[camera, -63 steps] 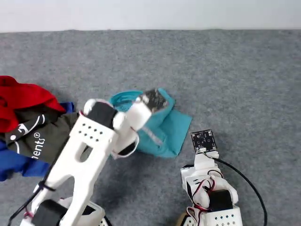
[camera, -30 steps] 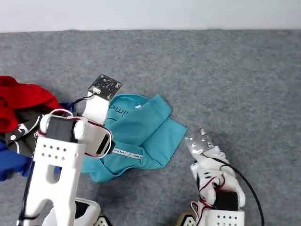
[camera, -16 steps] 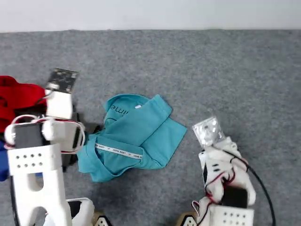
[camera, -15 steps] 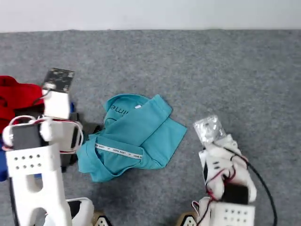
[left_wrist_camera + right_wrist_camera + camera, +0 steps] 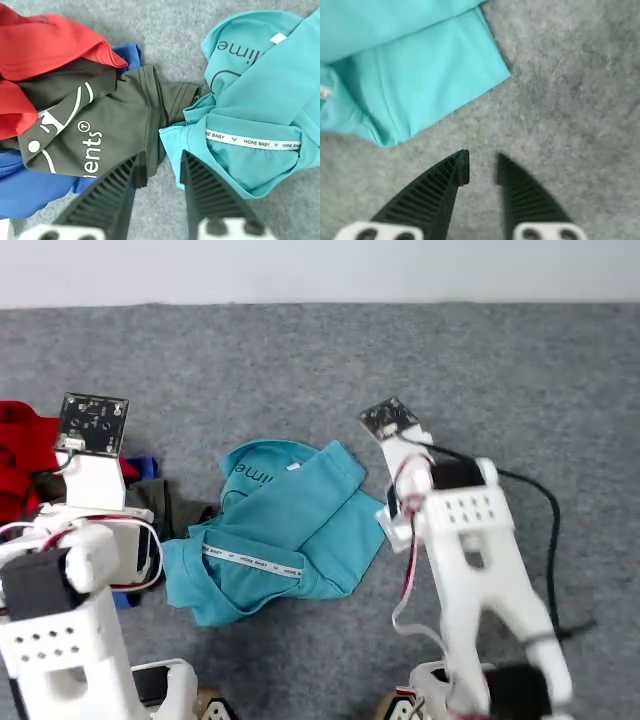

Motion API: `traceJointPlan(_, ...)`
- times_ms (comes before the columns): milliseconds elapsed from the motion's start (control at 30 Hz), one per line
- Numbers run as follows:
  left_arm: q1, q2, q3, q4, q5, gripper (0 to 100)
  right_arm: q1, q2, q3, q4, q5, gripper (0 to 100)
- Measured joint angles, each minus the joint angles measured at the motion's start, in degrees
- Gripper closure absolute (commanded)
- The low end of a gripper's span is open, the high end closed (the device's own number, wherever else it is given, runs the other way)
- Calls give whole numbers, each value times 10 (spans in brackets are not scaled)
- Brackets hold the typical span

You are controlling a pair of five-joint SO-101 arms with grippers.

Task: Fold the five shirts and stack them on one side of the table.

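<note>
While both pairs of jaws are held slightly parted on nothing, a half-folded teal cotton shirt (image 5: 290, 535) is laid mid-way on the grey carpeted table (image 5: 500, 370). The left gripper (image 5: 162, 162) is held above its border with a dark olive printed shirt (image 5: 100, 125), heaped with a red cotton shirt (image 5: 45, 40) and a blue cotton shirt (image 5: 30, 192). The right gripper (image 5: 481, 162) is held over bare carpet beside the teal corner.

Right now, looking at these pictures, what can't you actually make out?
- High view: the left arm covers much of the dark shirt, and the picture's edge cuts off the red shirt.
- Left wrist view: the blue shirt lies mostly under the dark shirt, so its shape is hidden.
- Right wrist view: the teal shirt runs off the edge, so its fold cannot be judged.
</note>
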Motion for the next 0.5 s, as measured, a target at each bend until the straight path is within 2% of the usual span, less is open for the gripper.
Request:
traceJointPlan(67, 0, -4, 0, 0, 0, 888, 0, 40, -31, 3, -40, 690)
traceJointPlan(167, 0, -6, 6, 0, 0, 889, -13, 85, -62, 4, -77, 689)
traceJointPlan(400, 0, -6, 33, 1, 0, 889, -68, 171, -104, -22, -91, 692)
traceJointPlan(500, 0, -6, 33, 1, 0, 889, -74, 210, -127, -36, -92, 734)
